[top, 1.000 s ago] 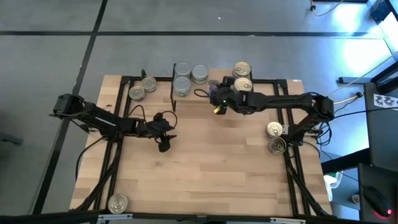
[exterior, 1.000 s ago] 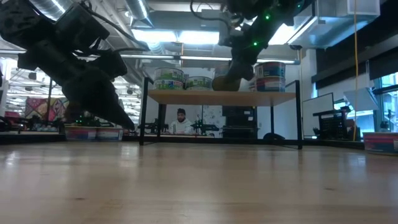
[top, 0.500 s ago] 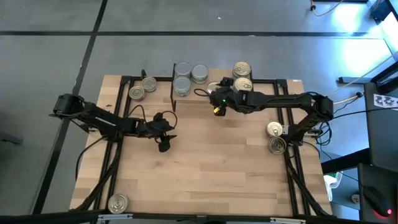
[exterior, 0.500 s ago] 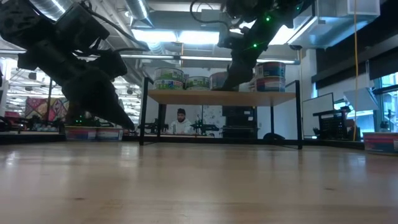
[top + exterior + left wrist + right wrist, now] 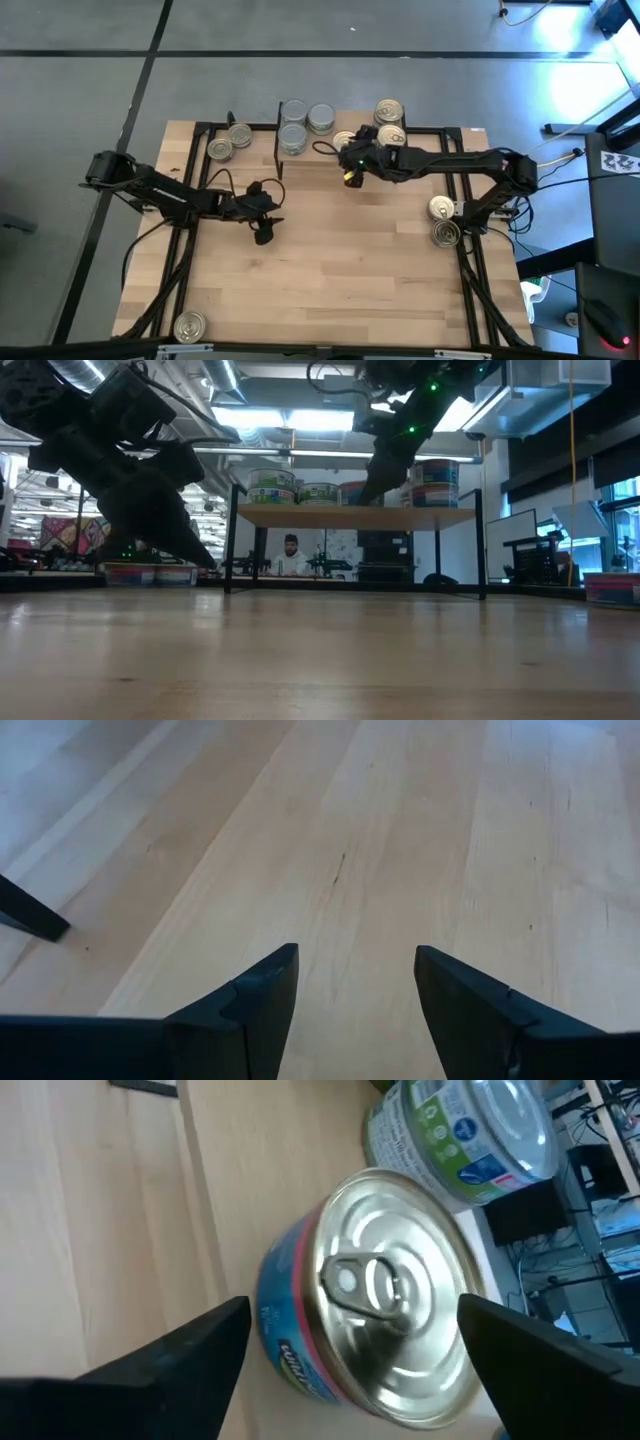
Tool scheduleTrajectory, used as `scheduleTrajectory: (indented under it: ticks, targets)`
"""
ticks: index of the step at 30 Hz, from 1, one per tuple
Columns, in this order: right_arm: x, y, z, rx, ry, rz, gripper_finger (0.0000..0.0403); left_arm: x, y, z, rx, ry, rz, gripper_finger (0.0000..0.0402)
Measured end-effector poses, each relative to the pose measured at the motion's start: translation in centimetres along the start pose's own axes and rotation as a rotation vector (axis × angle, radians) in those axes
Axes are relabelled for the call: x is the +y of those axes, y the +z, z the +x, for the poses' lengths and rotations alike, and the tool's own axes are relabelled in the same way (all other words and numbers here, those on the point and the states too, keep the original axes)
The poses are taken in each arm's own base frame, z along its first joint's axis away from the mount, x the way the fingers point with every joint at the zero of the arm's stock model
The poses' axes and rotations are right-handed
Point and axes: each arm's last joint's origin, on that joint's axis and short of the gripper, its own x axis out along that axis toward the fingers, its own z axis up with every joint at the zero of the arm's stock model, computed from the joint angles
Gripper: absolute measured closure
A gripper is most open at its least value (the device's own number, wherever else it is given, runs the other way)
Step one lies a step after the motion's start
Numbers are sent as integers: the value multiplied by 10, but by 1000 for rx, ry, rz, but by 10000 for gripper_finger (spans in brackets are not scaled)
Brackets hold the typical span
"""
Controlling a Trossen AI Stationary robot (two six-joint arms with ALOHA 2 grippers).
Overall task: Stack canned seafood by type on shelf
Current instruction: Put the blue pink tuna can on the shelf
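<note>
The shelf (image 5: 300, 517) stands at the table's far middle. On it a blue-and-red labelled can (image 5: 370, 1320) with a silver pull-tab top stands upright on its base (image 5: 345, 140). My right gripper (image 5: 350, 1305) is open, one finger on each side of that can, just on its near side (image 5: 348, 153). More cans stand on the shelf: green-labelled ones (image 5: 293, 125) to the left and a silver-topped pair (image 5: 389, 122) to the right. My left gripper (image 5: 355, 955) hangs open over bare table at the left centre (image 5: 265, 232).
Loose cans stand on the table: two at the far left (image 5: 230, 143), two by the right edge (image 5: 444, 220) and one at the near left corner (image 5: 190, 325). A person (image 5: 291, 555) sits in the room beyond the shelf.
My right gripper has opened and let go of the blue-and-red can while rolling a little. The can, held at the shelf's top a second ago, now stands free on the board. My left arm has kept still.
</note>
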Motion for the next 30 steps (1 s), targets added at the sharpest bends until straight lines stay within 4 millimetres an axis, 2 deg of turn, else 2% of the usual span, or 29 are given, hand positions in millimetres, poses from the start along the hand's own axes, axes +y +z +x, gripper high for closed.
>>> scheduleTrajectory:
  ticks: [6, 10, 17, 30]
  targets:
    - [-9, 13, -13, -14, 14, 49, 50, 0, -1, 0, 3, 1, 3, 202]
    - [-11, 18, -15, -55, 63, 83, 50, 0, -1, 0, 5, 1, 5, 201]
    - [-19, 13, -1, -19, 6, 105, 50, 0, -1, 0, 1, 1, 11, 201]
    - [-57, -1, 16, 36, -133, 160, 50, 1, -1, 0, -4, 10, 7, 202]
